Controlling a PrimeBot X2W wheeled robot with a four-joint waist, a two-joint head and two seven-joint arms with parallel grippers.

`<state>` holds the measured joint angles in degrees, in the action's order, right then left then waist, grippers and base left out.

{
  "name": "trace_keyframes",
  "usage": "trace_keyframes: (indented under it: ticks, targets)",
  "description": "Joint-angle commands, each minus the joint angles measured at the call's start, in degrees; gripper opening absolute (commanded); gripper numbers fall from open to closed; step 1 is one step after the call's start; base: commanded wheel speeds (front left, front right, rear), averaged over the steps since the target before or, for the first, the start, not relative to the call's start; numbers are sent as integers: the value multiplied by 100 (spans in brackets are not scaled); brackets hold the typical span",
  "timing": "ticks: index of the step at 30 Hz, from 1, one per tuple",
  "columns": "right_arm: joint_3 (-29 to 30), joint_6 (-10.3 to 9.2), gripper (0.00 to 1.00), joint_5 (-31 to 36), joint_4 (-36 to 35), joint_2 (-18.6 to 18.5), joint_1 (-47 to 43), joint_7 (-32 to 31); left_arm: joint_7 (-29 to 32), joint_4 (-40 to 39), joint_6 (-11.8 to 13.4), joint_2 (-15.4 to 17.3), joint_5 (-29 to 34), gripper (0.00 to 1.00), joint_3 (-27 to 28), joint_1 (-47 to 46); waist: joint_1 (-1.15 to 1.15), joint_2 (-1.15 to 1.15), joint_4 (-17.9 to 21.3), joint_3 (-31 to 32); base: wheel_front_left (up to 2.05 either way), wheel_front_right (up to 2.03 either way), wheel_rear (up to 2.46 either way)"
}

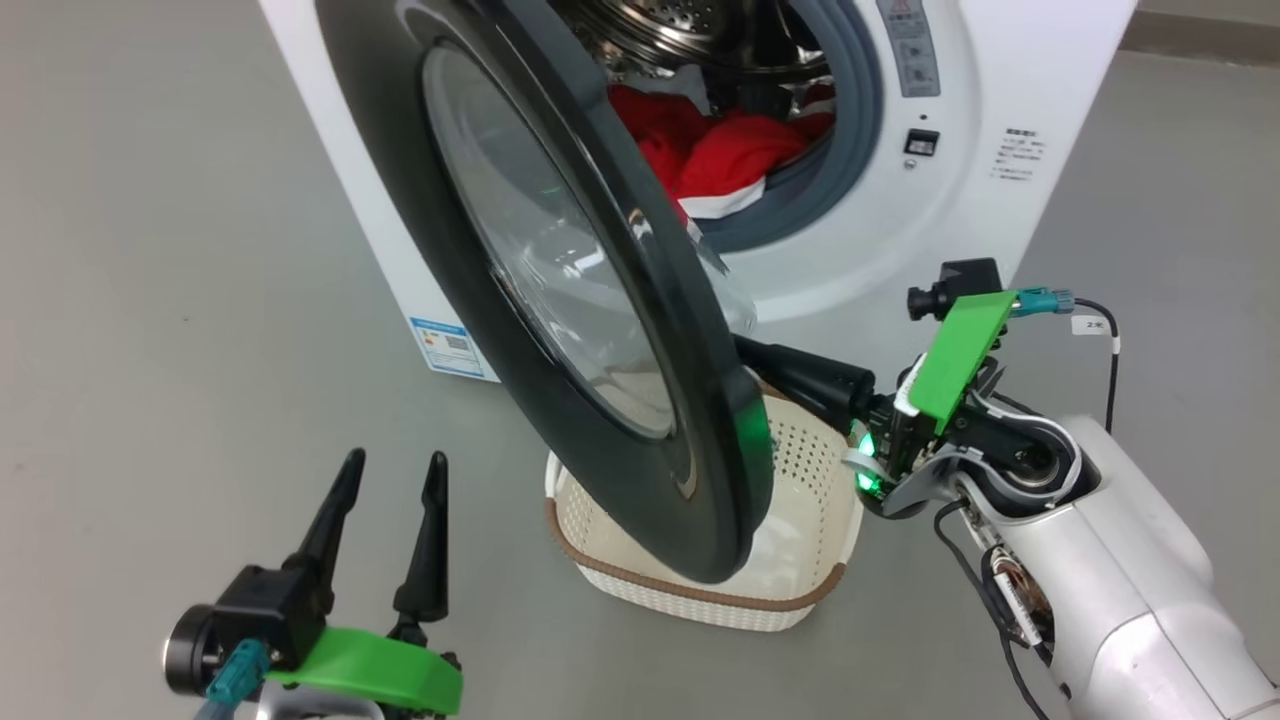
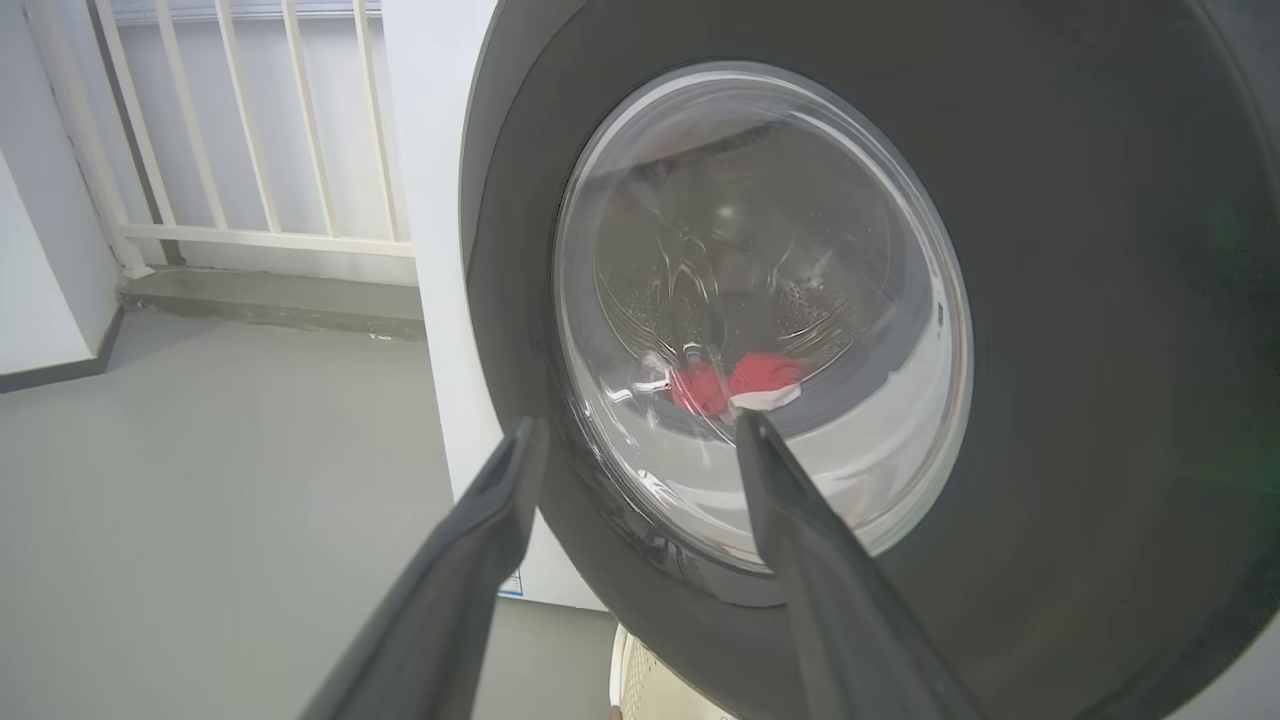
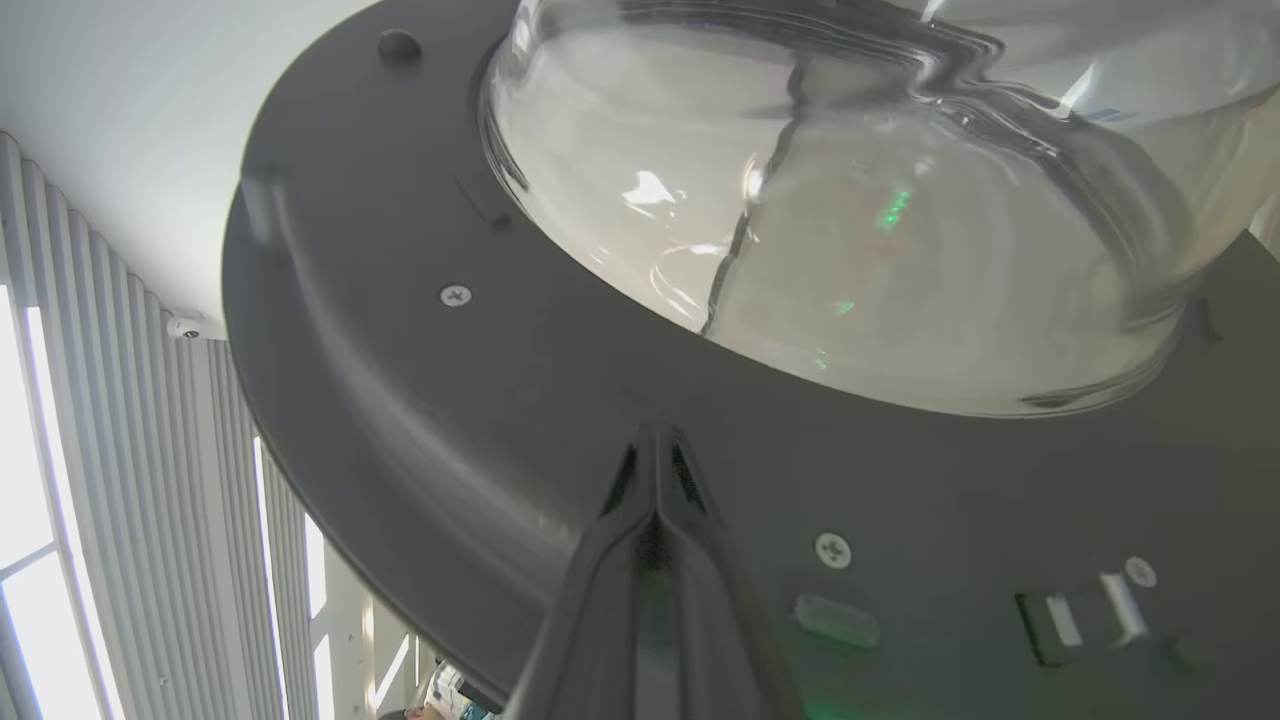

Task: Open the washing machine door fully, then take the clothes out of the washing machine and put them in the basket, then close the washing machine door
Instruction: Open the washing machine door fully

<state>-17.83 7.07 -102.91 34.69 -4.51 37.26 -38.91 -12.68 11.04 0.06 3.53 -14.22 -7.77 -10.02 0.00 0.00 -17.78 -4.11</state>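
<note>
Floor (image 1: 150, 250): smooth, pale grey, matte.
Washing machine (image 1: 1000, 120): stands on floor, well beyond tips of left gripper (image 1: 395, 458), white body down to floor.
Basket (image 1: 810, 460): upright on floor, ahead and right of left gripper, just below right gripper (image 3: 655, 440); no grey floor showing between basket and machine base.
Far left of left gripper: low grey ledge (image 2: 270, 300) rising from floor, white railing (image 2: 250, 130) on it.

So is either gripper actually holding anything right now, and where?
Nothing held: left gripper open and empty; right gripper shut on nothing, its tips against the inner face of the washing machine door.
</note>
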Motion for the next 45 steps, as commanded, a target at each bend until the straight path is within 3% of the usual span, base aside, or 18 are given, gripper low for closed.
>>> trace_keyframes:
  ticks: [1, 24, 45]
  targets:
    - [-153, 42, 0, -49, -232, 161, -59, -8, -1, -181, 73, 128, -37, 100, 198, 14, 0, 0, -132, 86, 0, 0, 0]
    - [-1154, 42, 0, -167, -351, 163, -242, 329, 162, -461, 242, 162, -146, 100, 98, 315, 0, 0, -955, 403, 0, 0, 0]
    - [-2065, 42, 0, -581, -286, 163, -25, 543, 46, -627, 311, 244, -251, 100, 121, 542, 0, 0, -1047, 413, 0, 0, 0]
